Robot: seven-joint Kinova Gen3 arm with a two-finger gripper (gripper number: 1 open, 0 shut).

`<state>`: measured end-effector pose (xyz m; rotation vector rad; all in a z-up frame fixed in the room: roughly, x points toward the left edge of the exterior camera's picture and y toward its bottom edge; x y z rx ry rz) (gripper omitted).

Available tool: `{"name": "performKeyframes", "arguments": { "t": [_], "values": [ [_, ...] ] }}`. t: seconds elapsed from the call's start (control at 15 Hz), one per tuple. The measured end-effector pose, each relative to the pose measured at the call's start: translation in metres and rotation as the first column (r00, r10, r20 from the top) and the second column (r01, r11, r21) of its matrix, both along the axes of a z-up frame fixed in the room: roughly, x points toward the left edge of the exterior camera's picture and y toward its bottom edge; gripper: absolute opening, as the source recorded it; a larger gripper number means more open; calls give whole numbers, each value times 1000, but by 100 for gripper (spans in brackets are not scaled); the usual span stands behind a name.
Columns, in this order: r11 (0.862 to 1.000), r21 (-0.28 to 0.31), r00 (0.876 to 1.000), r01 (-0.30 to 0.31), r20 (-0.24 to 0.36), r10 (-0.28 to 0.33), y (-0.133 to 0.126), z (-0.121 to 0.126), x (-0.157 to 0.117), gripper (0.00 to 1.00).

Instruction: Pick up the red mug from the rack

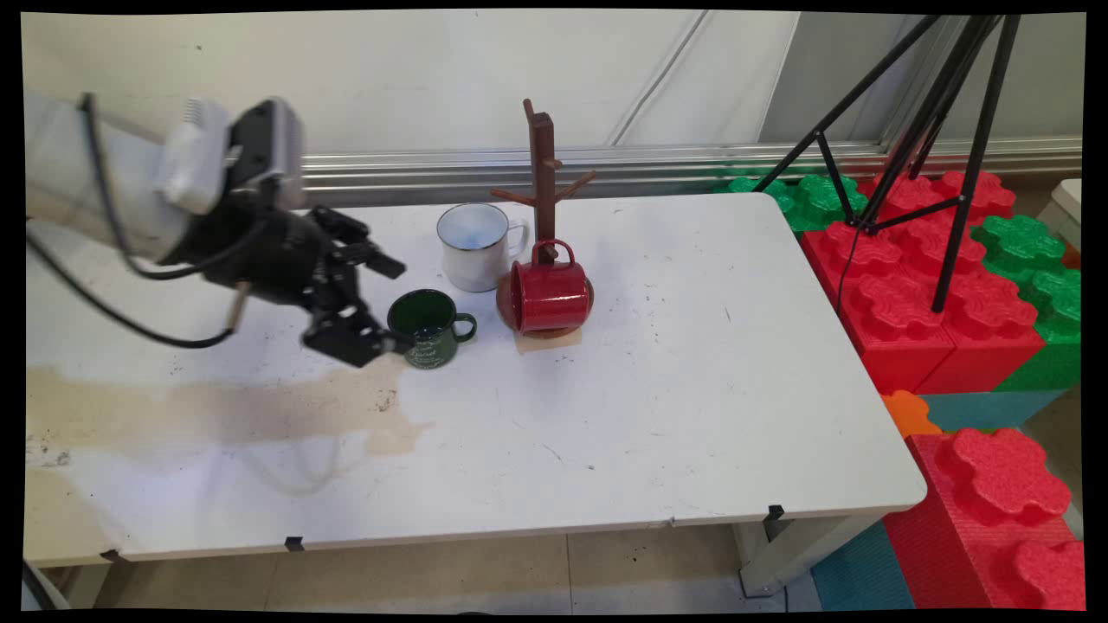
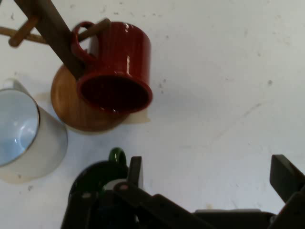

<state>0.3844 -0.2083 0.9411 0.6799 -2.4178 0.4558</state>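
Note:
My black gripper [image 1: 385, 305] hangs open just left of a dark green mug [image 1: 428, 329] that stands upright on the white table [image 1: 692, 389]. One finger reaches past the mug's rim on its near side. In the hand view the gripper [image 2: 209, 179] is spread wide, and the green mug [image 2: 93, 179] lies by its left finger, half hidden by the linkage. A red mug [image 1: 550, 298] [image 2: 119, 62] hangs sideways by its handle from a low peg of a brown wooden mug tree [image 1: 543, 164] [image 2: 47, 24]. A white mug [image 1: 474, 247] [image 2: 24, 138] stands upright beside the tree.
My arm's brownish shadow [image 1: 216, 411] spreads over the table's left part. Off the table's right edge are stacked red and green foam blocks [image 1: 935, 303] and a black tripod [image 1: 943, 156]. A wall with a metal rail [image 1: 692, 164] runs behind the table.

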Motion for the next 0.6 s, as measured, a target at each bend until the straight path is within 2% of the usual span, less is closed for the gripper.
{"name": "performKeyframes", "arguments": {
  "t": [0.27,0.6],
  "values": [
    [1000,-11,1000,-4,12,5,-31,-14,-24,100],
    [1000,-13,1000,-14,-2,14,-60,-33,-35,100]
  ]
}}
